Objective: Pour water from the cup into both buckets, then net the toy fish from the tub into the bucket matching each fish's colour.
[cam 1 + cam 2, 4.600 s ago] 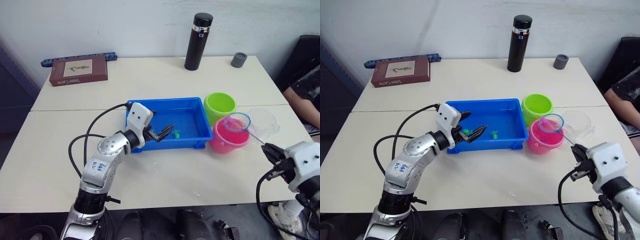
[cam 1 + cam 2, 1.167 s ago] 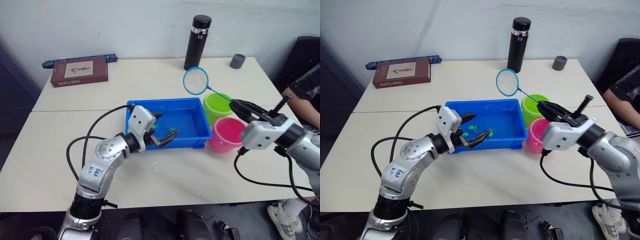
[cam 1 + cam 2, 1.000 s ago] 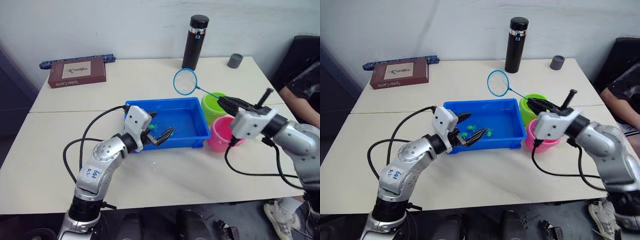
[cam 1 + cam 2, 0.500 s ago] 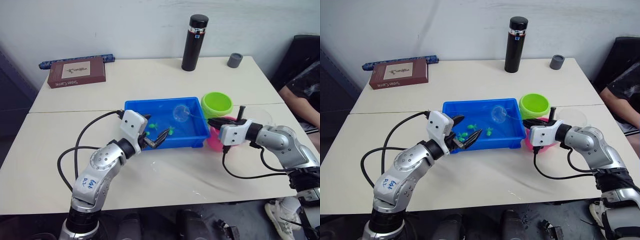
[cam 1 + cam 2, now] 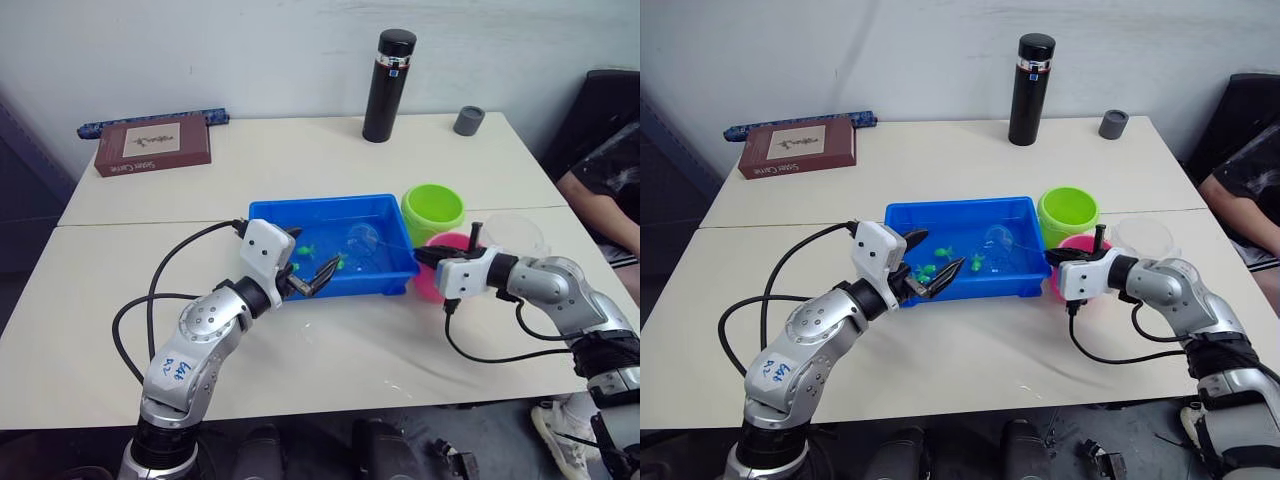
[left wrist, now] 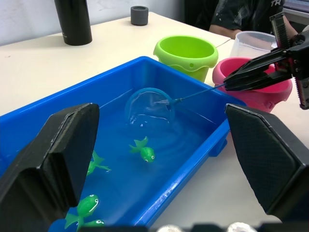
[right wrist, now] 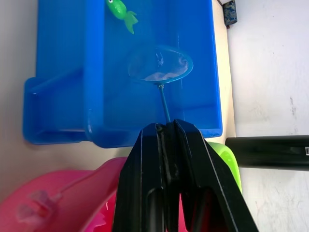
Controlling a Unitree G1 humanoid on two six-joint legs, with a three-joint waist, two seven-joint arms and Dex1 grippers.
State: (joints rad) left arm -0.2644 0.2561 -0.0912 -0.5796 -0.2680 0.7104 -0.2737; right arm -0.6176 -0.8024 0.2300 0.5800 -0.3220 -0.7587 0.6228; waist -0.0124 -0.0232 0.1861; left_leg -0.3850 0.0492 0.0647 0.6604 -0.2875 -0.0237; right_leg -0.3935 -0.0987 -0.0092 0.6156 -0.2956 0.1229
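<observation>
The blue tub (image 5: pixel 330 200) holds water and several green toy fish (image 6: pixel 144 151). The net (image 5: pixel 362 238) has its hoop dipped in the tub's right part, near one green fish (image 7: pixel 120 9). My right gripper (image 5: pixel 420 256) is shut on the net's thin handle, just above the pink bucket (image 6: pixel 251 82), which it partly hides. Behind that stands the lime green bucket (image 5: pixel 432 210). The clear cup (image 5: pixel 510 232) sits to their right. My left gripper (image 5: pixel 312 255) hangs open over the tub's front left corner, holding nothing.
A tall black flask (image 5: pixel 385 85) and a small grey cup (image 5: pixel 467 120) stand at the table's back. A brown book (image 5: pixel 155 143) lies at the back left. A person's arm (image 5: pixel 605 175) shows at the right edge.
My right gripper has swung the net down from above the tub's back rim into the water on the tub's right side. The left gripper has stayed over the tub's front left corner.
</observation>
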